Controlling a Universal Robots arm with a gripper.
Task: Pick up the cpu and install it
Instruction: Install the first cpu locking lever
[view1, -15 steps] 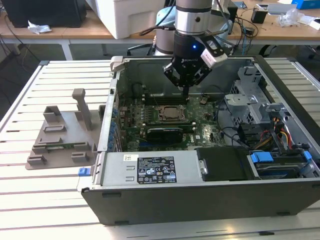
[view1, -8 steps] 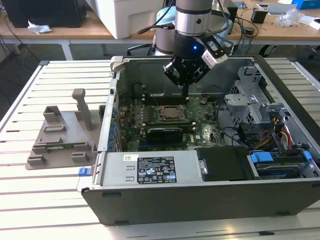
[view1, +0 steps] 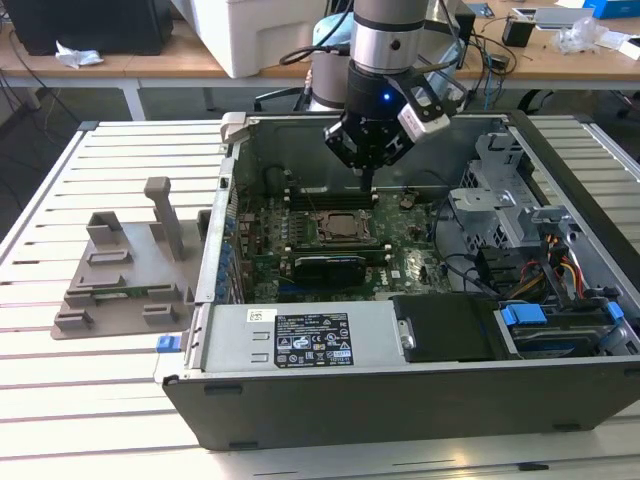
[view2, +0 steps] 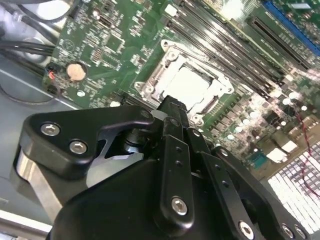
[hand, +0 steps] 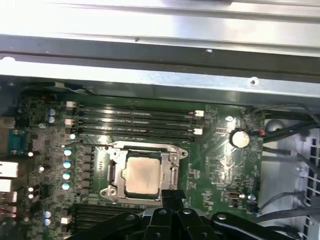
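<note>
cpu (hand: 142, 176) seated in socket | gripper (hand: 171, 196) fingers pinched together (nothing held), hovering just above

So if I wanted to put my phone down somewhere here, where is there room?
The slatted white table is bare in front of the grey plastic holder and beside the computer case. Inside the case it is crowded: circuit board, cables, drive cage, and the gripper hanging above the cpu in its socket.
</note>
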